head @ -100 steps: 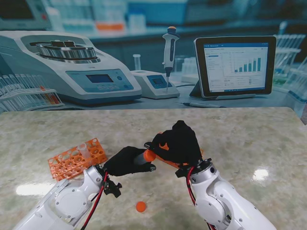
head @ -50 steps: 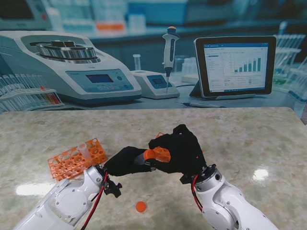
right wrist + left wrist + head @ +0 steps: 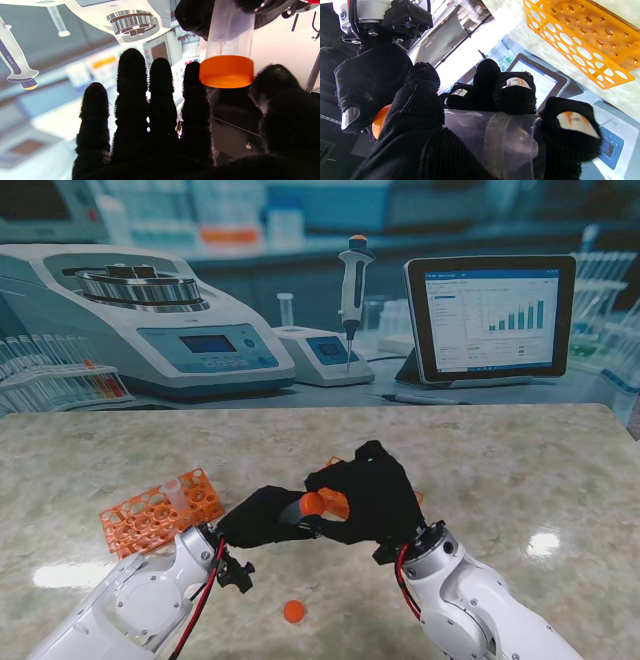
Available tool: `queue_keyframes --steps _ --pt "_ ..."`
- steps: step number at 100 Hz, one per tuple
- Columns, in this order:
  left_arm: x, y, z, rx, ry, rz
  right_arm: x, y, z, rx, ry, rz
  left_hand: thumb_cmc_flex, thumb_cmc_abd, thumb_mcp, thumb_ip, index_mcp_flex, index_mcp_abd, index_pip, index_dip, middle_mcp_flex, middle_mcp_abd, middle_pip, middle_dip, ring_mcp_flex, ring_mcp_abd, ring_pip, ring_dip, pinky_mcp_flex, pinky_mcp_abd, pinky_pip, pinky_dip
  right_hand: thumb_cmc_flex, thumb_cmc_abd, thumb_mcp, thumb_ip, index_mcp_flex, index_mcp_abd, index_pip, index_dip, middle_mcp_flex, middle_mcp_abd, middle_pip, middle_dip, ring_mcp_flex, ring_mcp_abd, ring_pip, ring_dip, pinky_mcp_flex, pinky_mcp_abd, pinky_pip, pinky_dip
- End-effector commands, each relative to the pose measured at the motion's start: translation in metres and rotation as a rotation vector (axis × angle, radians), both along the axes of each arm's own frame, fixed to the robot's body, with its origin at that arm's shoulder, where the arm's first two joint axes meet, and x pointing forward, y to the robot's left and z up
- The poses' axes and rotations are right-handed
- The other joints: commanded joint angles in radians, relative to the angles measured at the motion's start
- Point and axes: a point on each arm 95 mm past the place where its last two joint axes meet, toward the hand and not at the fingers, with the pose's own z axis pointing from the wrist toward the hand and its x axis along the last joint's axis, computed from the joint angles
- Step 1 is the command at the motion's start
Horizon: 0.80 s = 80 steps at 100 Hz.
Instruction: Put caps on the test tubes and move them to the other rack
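Note:
My left hand point(image 3: 262, 517) is shut on a clear test tube point(image 3: 495, 135), held tilted, capped end up, over the table's middle. An orange cap point(image 3: 312, 505) sits on the tube's end that points to my right. My right hand point(image 3: 372, 492) is at that end, its forefinger point(image 3: 193, 100) and thumb on either side of the orange cap point(image 3: 226, 71), the other fingers stretched out. An orange rack point(image 3: 155, 515) lies to the left with one clear tube point(image 3: 172, 489) standing in it. A second orange rack point(image 3: 338, 502) is mostly hidden behind my right hand.
A loose orange cap point(image 3: 293, 611) lies on the marble table point(image 3: 520, 470) nearer to me, between the arms. Along the far edge stand a centrifuge point(image 3: 140, 310), a pipette on its stand point(image 3: 352, 280) and a tablet point(image 3: 490, 315).
My right hand has shifted left and opened a little at the capped end of the tube, covering more of the rack behind it. The left hand and tube have stayed put.

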Motion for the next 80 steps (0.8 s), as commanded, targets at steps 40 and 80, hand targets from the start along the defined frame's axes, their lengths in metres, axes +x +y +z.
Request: queue_keyframes --steps 40,80 --pt "-0.0008 -0.0015 0.0014 -0.001 -0.002 -0.004 0.0022 0.0027 -0.0046 0.014 0.015 -0.002 0.036 0.081 0.033 -0.003 0.013 0.003 0.046 0.036 0.01 -0.084 0.004 0.006 0.005 -0.033 0.028 0.006 0.027 -0.012 0.067 -0.025 0.316 -0.014 -0.135 -0.073 0.001 -0.169 0.326 -0.159 0.109 -0.034 0.081 0.052 0.065 -0.029 0.022 0.013 0.024 -0.003 0.022 0.036" --pt "-0.0009 -0.0015 0.0016 -0.001 -0.004 -0.005 0.0053 0.0073 -0.0047 0.04 -0.002 -0.012 0.036 0.081 0.033 -0.003 0.013 0.003 0.045 0.036 0.011 -0.084 0.003 0.006 0.005 -0.033 0.028 0.006 0.027 -0.012 0.067 -0.025 0.293 0.022 -0.141 -0.081 0.118 -0.168 0.387 -0.124 0.212 -0.044 0.197 0.112 0.15 -0.036 0.107 0.033 0.083 -0.017 0.076 0.043"
